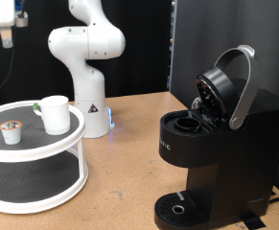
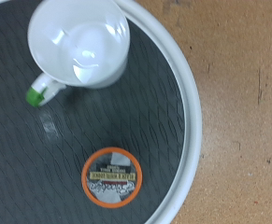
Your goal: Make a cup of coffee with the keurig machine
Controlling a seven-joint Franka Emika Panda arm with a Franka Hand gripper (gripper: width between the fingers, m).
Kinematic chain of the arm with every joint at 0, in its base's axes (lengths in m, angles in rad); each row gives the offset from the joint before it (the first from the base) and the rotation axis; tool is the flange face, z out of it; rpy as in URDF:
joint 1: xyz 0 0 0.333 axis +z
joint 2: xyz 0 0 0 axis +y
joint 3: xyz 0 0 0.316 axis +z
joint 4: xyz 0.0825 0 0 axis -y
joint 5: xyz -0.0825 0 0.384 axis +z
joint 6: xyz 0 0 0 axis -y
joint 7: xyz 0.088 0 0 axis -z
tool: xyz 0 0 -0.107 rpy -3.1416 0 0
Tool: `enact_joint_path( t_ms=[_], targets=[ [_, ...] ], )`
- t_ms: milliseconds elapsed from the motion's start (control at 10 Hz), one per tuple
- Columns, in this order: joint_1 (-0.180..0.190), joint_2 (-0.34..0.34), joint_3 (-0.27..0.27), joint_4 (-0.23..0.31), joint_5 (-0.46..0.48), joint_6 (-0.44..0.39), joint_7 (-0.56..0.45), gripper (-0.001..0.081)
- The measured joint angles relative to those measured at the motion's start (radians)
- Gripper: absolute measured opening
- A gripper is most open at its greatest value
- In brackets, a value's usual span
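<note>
The tool is in sight at the upper left of the exterior view, but whether it is spread I cannot tell. The cup (image 1: 55, 113) stands upright on the tray (image 1: 67, 144), beside the pod (image 1: 11, 131), well apart from the open-lidded machine (image 1: 216, 144). It is likely light, stiff and smooth; the rim or handle (image 2: 38, 90) offers a hold.

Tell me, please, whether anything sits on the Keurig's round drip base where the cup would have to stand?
Nothing visible does. The drip base of the keurig machine is bare; the cup stands on the tiered tray beside the pod. The claw is visible at the upper left of the exterior view.
</note>
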Motion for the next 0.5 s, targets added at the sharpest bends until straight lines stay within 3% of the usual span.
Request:
enact_joint_path(
  t_ms=[300,500],
  targets=[
    [0.004,0.099,-0.002,0.008,0.001,0.045,-0.007,0.0803],
    [0.009,0.124,-0.002,0.008,0.008,0.047,-0.042,0.0803]
  ],
)
